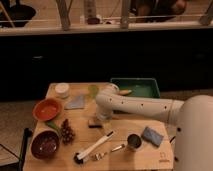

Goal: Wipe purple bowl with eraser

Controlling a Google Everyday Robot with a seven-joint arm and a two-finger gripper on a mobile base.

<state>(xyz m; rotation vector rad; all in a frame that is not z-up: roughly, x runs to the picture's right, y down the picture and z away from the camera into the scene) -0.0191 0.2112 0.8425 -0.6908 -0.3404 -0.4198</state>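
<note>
1. Two bowls on the one wooden table (pixel 120 131): one purple bowl (pixel 45 144) and one orange bowl (pixel 47 108).
2. One eraser (pixel 95 122), a small dark block.
3. One gripper (pixel 102 116), at the end of the single white arm, low over the table just beside the eraser.
4. One green tray (pixel 145 89).
5. One black-and-white brush (pixel 92 147).
6. One light blue pad (pixel 152 136).
7. One dark cup (pixel 134 141).
8. One white round container (pixel 62 90).
9. One brown knobbly cluster (pixel 66 132), possibly a pine cone.
</note>
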